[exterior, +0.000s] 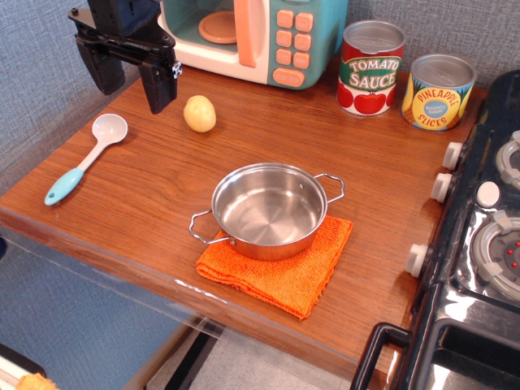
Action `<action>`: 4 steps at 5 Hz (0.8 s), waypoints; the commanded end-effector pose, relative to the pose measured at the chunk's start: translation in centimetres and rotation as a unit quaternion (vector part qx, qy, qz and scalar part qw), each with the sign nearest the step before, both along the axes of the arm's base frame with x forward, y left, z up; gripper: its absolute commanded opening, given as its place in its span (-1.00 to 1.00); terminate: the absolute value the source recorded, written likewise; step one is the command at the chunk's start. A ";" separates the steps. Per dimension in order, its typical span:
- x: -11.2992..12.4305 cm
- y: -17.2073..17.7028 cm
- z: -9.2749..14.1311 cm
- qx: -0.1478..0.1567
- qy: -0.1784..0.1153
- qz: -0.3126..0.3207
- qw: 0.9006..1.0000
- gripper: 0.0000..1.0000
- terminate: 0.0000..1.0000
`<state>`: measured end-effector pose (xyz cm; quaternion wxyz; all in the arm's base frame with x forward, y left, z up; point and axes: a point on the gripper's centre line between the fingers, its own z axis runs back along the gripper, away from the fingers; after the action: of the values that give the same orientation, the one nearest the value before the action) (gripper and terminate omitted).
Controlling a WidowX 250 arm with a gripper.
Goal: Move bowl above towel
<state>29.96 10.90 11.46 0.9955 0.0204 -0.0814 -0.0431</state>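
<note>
Towel (284, 272) under empty bowl (268, 210); claw (130, 77) parted, holding nothing.

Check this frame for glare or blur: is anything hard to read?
observation.image: sharp overall, lit evenly; soft highlights inside the bowl and glare on the stove; can labels legible; the towel has clear texture; the gripper is dark, but its fingers are clearly apart.

I see the bowl (268, 210) resting on the towel (284, 268) on the worktop (146, 203); my hand (130, 77) hangs open, well apart, empty
</note>
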 end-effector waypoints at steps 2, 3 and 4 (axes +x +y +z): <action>0.3 -2.5 -1.8 0.002 0.017 -0.008 1.000 1.00 -1.00; 0.8 -4.5 -3.5 -0.002 0.032 -0.006 0.999 1.00 -1.00; 1.2 -6.9 -5.3 -0.008 0.047 -0.012 0.999 1.00 -1.00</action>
<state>31.04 3.48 5.07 0.9980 0.0042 -0.0172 -0.0599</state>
